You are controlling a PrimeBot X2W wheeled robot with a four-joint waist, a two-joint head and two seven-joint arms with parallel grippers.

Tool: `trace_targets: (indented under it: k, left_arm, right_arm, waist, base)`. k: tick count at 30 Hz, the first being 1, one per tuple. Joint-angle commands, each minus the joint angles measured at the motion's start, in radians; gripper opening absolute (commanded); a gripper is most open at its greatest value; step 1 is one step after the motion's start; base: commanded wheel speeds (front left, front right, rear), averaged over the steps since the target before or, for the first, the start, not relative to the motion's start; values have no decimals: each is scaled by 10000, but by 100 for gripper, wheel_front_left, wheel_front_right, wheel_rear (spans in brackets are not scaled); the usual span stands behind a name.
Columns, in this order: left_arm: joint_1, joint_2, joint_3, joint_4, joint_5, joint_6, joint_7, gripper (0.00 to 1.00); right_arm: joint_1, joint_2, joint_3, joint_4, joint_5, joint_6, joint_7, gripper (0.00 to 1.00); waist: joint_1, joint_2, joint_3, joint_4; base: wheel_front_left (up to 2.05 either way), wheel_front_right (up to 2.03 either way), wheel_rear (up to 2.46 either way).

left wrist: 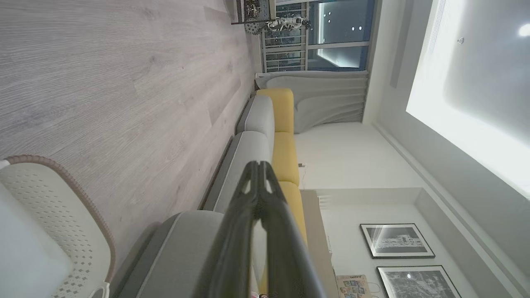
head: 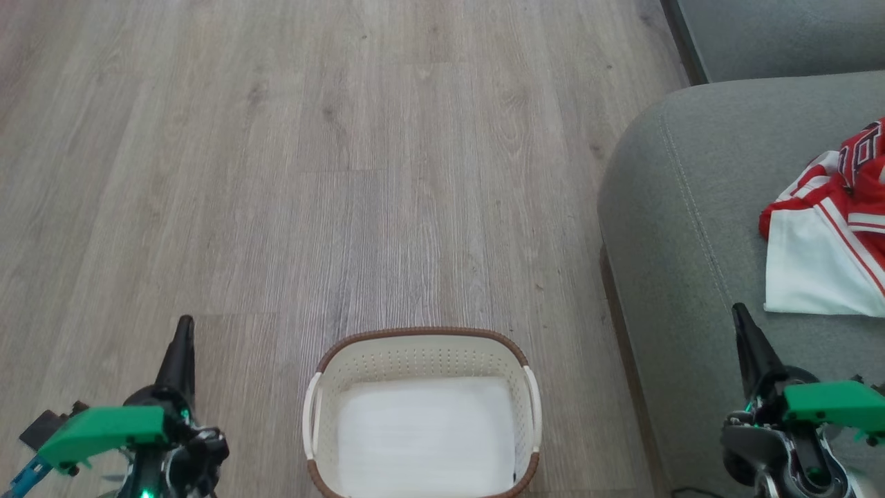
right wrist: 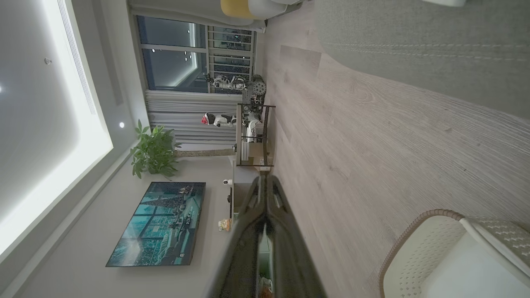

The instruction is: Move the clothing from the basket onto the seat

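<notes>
The cream basket with a brown rim stands on the wood floor at bottom centre, with nothing but its white bottom showing inside. Its rim also shows as the basket in the left wrist view and the basket in the right wrist view. The red and white clothing lies on the grey seat at the right edge. My left gripper is shut over the floor, left of the basket. My right gripper is shut over the seat's front, just below the clothing. In each wrist view the gripper and the gripper holds nothing.
Wood floor stretches ahead and to the left. The sofa runs on with a grey cushion and yellow back cushions. A shelf with a small robot, a plant and a wall screen stand far off.
</notes>
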Motion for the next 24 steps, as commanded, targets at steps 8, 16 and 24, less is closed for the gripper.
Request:
trace_targets:
  k: [8, 16, 24]
  left_arm:
    - [-653, 22, 416, -253, -558, -69, 180, 0]
    - [-653, 22, 416, -253, -558, -69, 179, 0]
    - [-652, 22, 415, -254, -559, -69, 179, 0]
  right_arm:
    - [-696, 58, 147, -211, 491, -2, 224, 0]
    - [-697, 67, 133, -210, 479, -2, 236, 0]
    - [-699, 77, 118, -209, 467, -2, 247, 0]
  waist:
    - [0, 0, -10, -18]
    - [0, 0, -10, -18]
    - [0, 0, -10, -18]
  base:
    - [0, 0, 0]
    - [0, 0, 0]
    - [0, 0, 0]
